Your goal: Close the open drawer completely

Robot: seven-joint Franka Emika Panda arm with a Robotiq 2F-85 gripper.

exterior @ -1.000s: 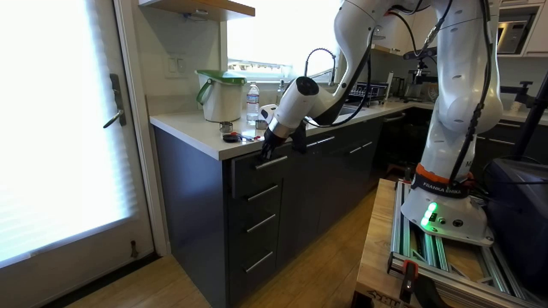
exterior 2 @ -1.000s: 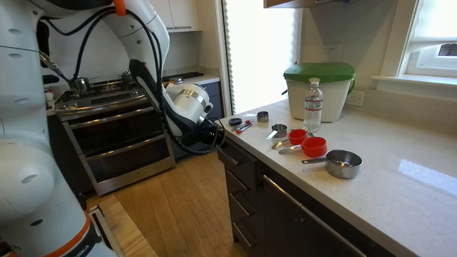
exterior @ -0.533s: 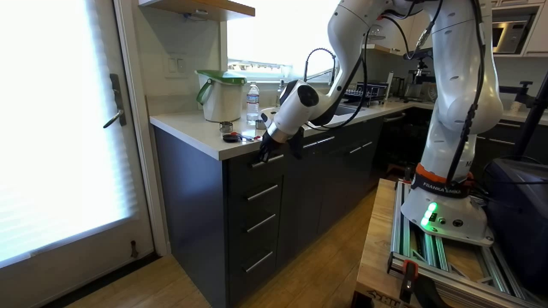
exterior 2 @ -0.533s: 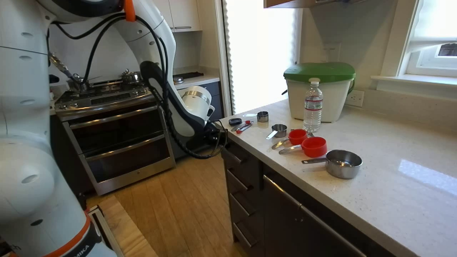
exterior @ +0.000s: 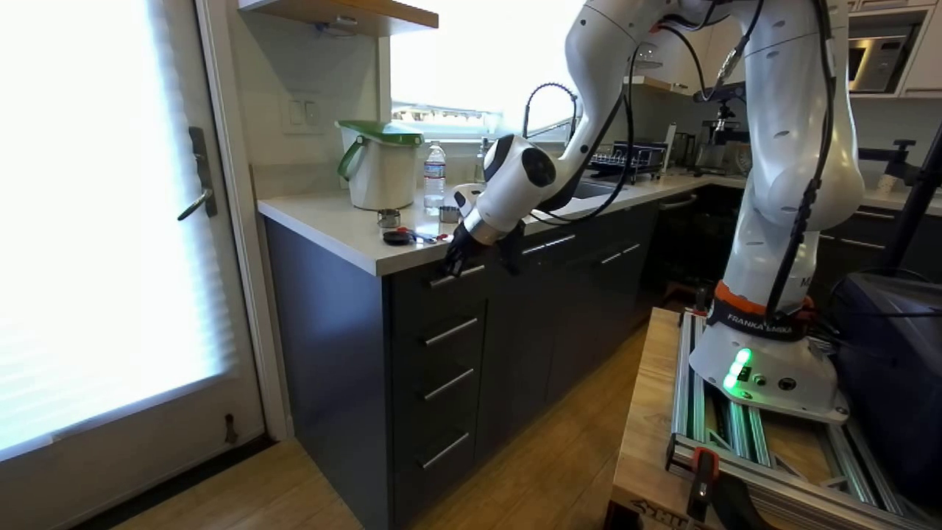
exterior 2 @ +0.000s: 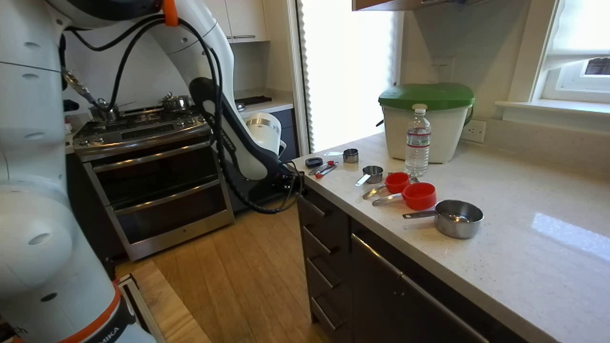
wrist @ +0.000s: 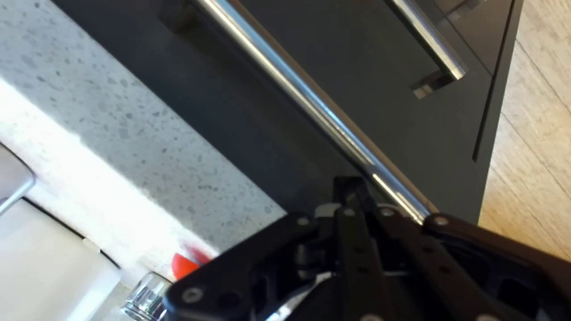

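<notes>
Dark-grey drawer (exterior: 440, 302), near frame centre in an exterior view, stood proud of the lower fronts (exterior: 434, 358) a second ago; its face now looks flush with them. Gripper (exterior: 454, 266) at lower centre of the wrist view: jaws look clenched together on nothing, just beside the bar handle (wrist: 321, 110), contact unclear. Judged: closing push done or nearly; a last sliver can't be excluded.

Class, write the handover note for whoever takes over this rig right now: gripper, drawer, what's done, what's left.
Gripper: looks shut, tips close by the bar handle; contact unclear.
Drawer: top of the stack, under the counter.
Done: its front looks flush with the lower fronts in both exterior views.
Left: probably just confirm it is fully closed, then back away.
</notes>
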